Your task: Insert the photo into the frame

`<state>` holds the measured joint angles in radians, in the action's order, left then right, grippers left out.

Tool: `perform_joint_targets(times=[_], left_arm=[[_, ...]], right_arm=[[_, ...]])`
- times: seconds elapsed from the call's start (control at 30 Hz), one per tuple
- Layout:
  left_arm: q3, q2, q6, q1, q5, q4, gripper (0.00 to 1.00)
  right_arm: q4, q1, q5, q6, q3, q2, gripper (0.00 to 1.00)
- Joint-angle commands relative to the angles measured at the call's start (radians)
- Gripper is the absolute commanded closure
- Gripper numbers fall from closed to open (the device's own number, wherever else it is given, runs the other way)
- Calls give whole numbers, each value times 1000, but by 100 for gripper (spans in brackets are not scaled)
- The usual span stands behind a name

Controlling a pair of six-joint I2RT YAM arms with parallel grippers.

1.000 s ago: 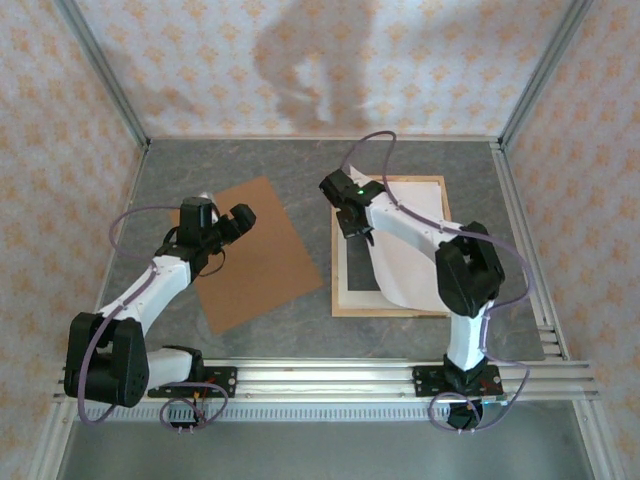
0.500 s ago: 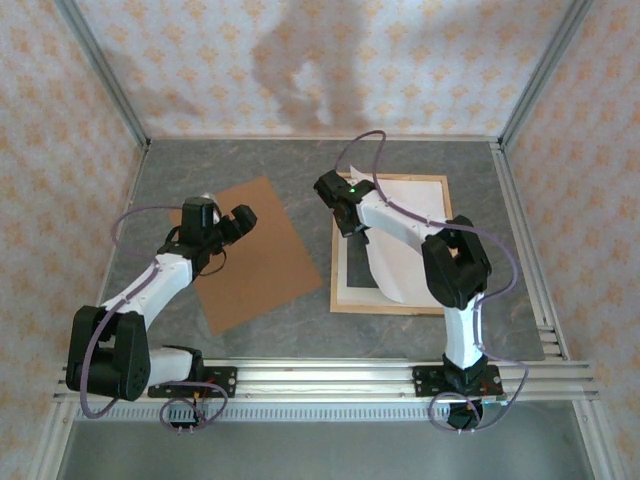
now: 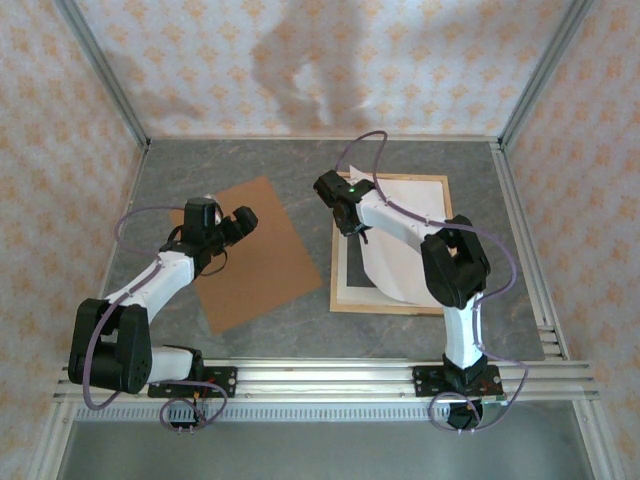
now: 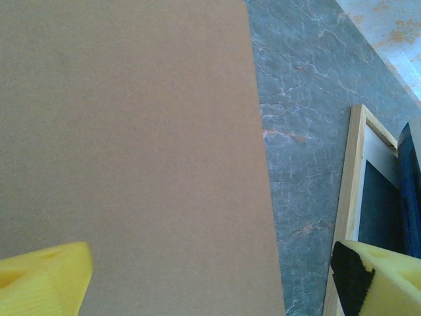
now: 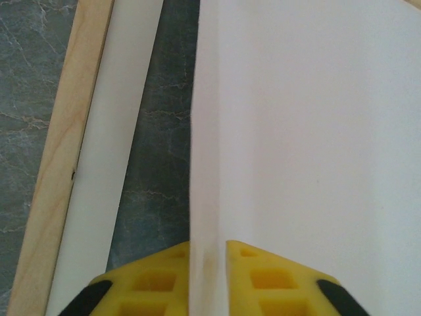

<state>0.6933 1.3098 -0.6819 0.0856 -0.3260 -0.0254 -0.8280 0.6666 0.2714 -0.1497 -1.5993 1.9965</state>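
Photo point(image 5: 302, 131), seemingly light and limp, bows over the frame point(image 5: 59, 151)
Right gripper point(image 5: 209, 276) opens around its edge; left gripper point(image 3: 238, 222) jaws spread

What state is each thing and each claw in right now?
photo: white side up, bowed, one edge loose between gripper jaws.
frame: lying flat, under the photo.
cream mat: flat inside frame.
brown board: lying flat.
left gripper: open, above brown board.
right gripper: slightly open, opening around photo's edge.
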Motion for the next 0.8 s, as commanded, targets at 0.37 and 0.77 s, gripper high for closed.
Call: perform_joint_targets(times=[0.37,0.77], left_arm=[[9,-1,9,5,4,23,5],[3,11,1,22,3,25,5]], right_arm=[[25,-5,-43,-18,17,-25,38],[91,-24,-258,-10,96,-117,20]])
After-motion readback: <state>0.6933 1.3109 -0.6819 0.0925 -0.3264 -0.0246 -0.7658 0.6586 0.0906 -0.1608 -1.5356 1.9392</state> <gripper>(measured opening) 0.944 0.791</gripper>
